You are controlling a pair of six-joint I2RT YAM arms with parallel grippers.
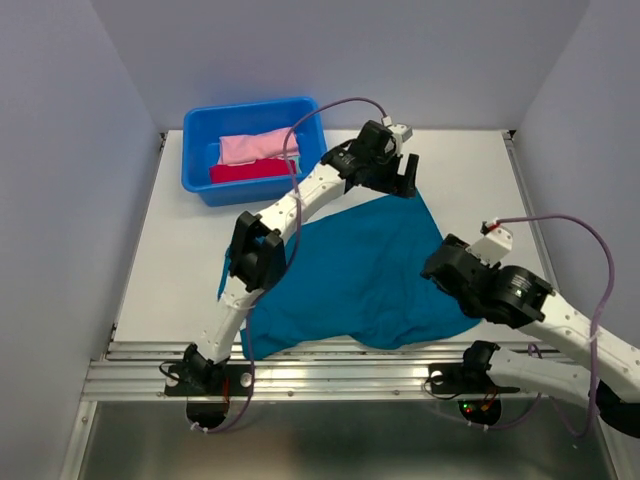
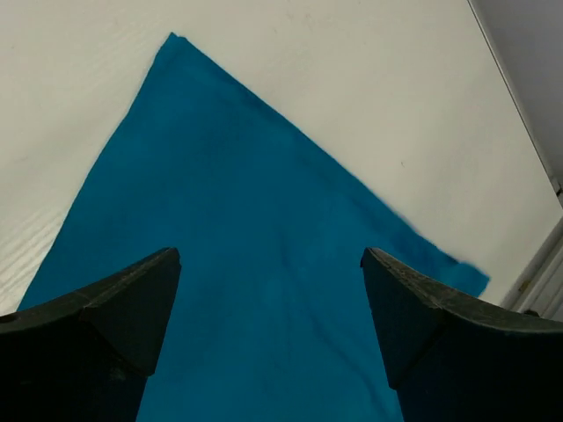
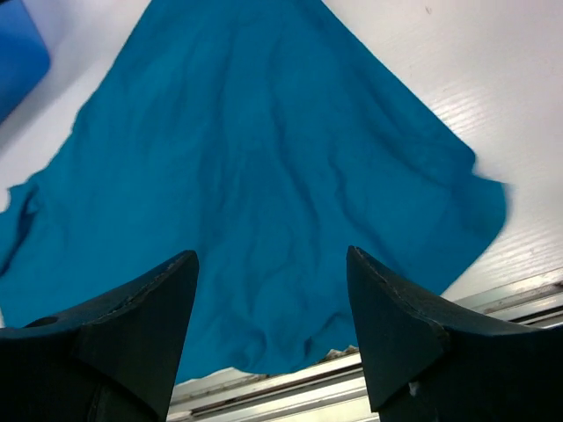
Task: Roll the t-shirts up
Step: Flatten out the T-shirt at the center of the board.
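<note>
Teal-blue t-shirt (image 1: 350, 275) spread flat, lightly creased, on white table (image 1: 170, 260) between both arms, near hem at front rail. Left gripper (image 2: 271, 255) above far corner, fingers wide apart, nothing between. Right gripper (image 3: 273, 255) above near right part, fingers also spread, empty. Pink bundle (image 1: 255, 146) and red bundle (image 1: 250, 172) in blue tub (image 1: 197, 150), far left.

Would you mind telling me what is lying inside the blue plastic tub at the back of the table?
The blue tub holds a pink cloth bundle and, beside it on the nearer side, a red bundle. Whatever lies beneath them is covered.
</note>
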